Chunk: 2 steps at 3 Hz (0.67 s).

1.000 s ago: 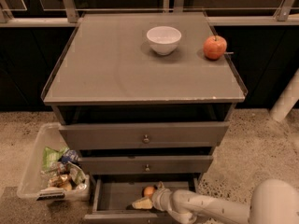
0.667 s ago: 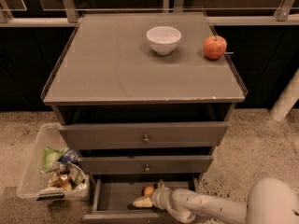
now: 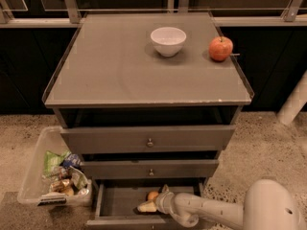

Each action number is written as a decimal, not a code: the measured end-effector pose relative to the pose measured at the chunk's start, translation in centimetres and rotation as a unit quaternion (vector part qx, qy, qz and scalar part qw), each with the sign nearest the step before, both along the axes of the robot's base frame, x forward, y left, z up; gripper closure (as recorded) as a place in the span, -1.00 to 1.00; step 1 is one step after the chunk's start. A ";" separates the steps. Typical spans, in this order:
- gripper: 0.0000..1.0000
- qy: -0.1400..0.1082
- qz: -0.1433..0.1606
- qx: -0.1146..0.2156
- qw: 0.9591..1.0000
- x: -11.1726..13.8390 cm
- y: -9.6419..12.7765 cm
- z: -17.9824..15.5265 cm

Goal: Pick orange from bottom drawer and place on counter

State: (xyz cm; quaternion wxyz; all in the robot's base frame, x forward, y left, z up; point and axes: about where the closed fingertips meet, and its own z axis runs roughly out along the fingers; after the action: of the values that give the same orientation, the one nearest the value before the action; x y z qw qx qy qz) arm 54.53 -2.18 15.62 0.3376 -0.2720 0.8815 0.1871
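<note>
1. One pale arm (image 3: 211, 210) enters from the lower right of the frame and lies nearly level, reaching leftward into the open bottom drawer (image 3: 120, 202) at bottom centre.
2. Its gripper (image 3: 147, 206) sits low inside the drawer; it is fully open.
3. The orange (image 3: 152, 195) rests on the drawer floor toward the back, between the gripper's open fingers.
4. On the counter (image 3: 120, 71) above, a white bowl (image 3: 168, 41) and an apple (image 3: 220, 48) stand toward the upper right.
</note>
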 end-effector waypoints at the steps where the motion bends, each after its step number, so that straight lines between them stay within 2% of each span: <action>1: -1.00 0.009 -0.003 -0.009 1.000 0.0 0.2 -1.7; 2: -1.00 0.014 -0.014 -0.019 1.000 0.0 0.4 -3.1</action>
State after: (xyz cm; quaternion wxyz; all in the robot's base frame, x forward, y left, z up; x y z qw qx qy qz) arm 54.55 -1.80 12.55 0.3229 -0.2636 0.8932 0.1688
